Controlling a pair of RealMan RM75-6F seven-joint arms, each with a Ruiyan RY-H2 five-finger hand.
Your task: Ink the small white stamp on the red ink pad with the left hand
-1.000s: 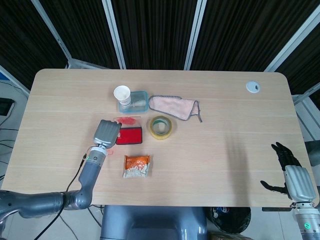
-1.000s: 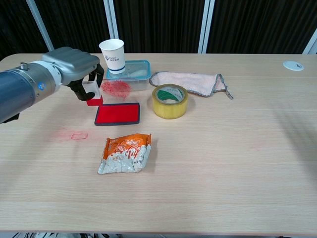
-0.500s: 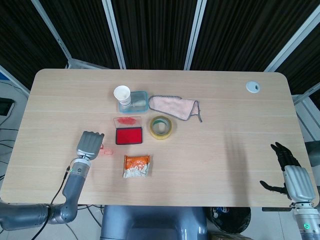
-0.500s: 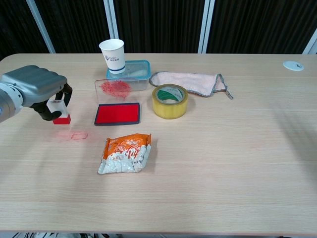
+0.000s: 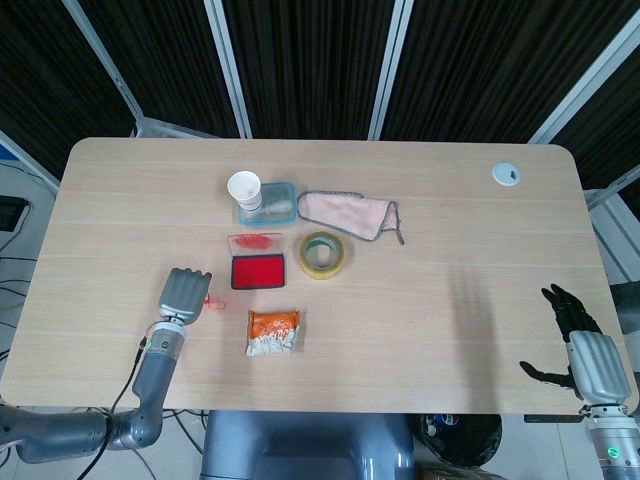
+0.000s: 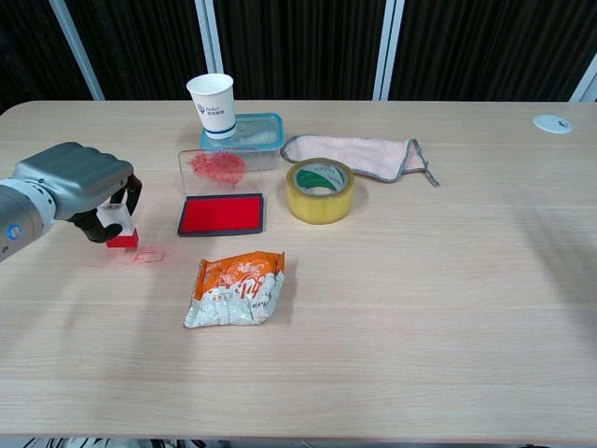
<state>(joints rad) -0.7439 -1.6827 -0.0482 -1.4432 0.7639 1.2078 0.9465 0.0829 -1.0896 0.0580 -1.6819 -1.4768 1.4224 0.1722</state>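
Note:
My left hand (image 6: pixel 76 182) (image 5: pixel 184 294) grips the small white stamp (image 6: pixel 117 227), whose red base sits on or just above the table, left of the red ink pad (image 6: pixel 222 214) (image 5: pixel 258 271). The pad lies open, its clear lid (image 6: pixel 213 168) smeared with red behind it. A faint red stamp print (image 6: pixel 148 255) marks the wood just right of the stamp. In the head view the hand hides most of the stamp. My right hand (image 5: pixel 580 345) hovers over the table's front right corner with fingers apart, holding nothing.
An orange snack packet (image 6: pixel 236 287) lies in front of the pad. A yellow tape roll (image 6: pixel 320 189) sits right of it, a pink cloth (image 6: pixel 354 153) behind. A paper cup (image 6: pixel 212 104) stands by a blue-rimmed box (image 6: pixel 247 137). A white disc (image 6: pixel 551 123) lies far right.
My left hand carried the stamp from beside the ink pad leftward and toward the table's front, then lowered it to the wood by the faint red print. The right hand stayed still.

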